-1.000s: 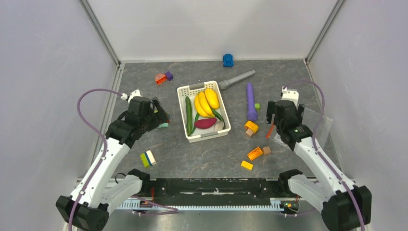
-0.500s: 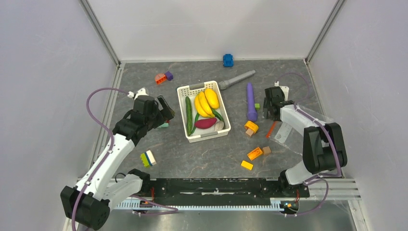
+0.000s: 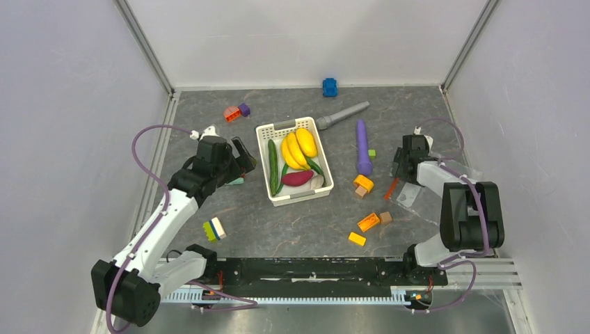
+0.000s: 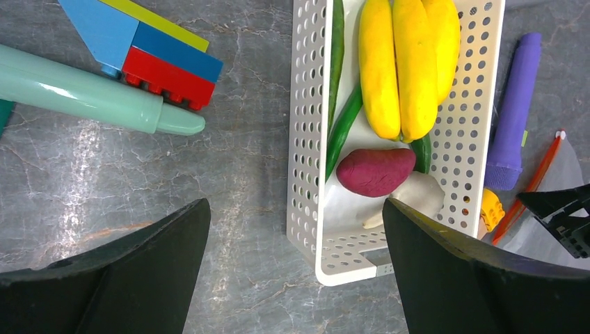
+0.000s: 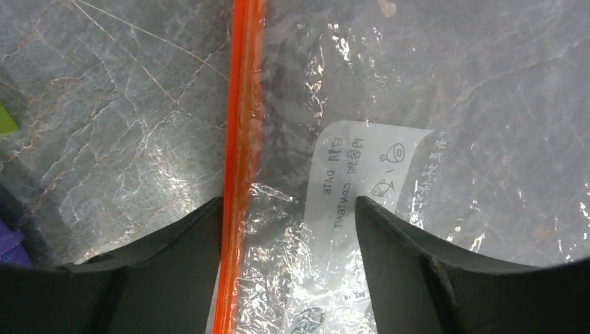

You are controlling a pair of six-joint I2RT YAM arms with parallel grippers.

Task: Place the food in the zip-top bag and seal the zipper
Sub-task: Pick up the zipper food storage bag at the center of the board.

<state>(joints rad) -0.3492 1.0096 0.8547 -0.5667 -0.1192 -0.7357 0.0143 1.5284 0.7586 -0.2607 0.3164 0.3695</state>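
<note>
On the left of the grey worktop (image 3: 278, 229), the left claw (image 4: 293, 209) hangs with its jaws wide apart and nothing between them, just left of the white basket (image 3: 327, 182). Near it on the left lie a mint-green cylinder (image 4: 76, 90) and a blue and red block (image 4: 163, 66).

All the food is in the basket at the middle of the worktop. A green cucumber (image 3: 273, 165) runs along the left wall. The yellow bananas (image 3: 299, 146) lie side by side toward the far end, and the sweet potato (image 3: 298, 178) and a whitish piece (image 3: 316, 182) sit touching at the near end.

Just right of the basket a purple cylinder (image 3: 363, 146) lies lengthwise. Orange blocks (image 3: 368, 222) are scattered nearer the arms.

On the right, the zip-top bag (image 5: 452, 104) lies flat on the worktop, well apart from the basket. Its zipper (image 5: 240, 139) forms the left edge and a white label (image 5: 362, 174) shows through the film. The right claw (image 5: 286, 202) is low over the bag's mouth with its jaws apart, not clamped on anything. One finger (image 5: 174, 243) is right at the zipper, the other over the white label.
</note>
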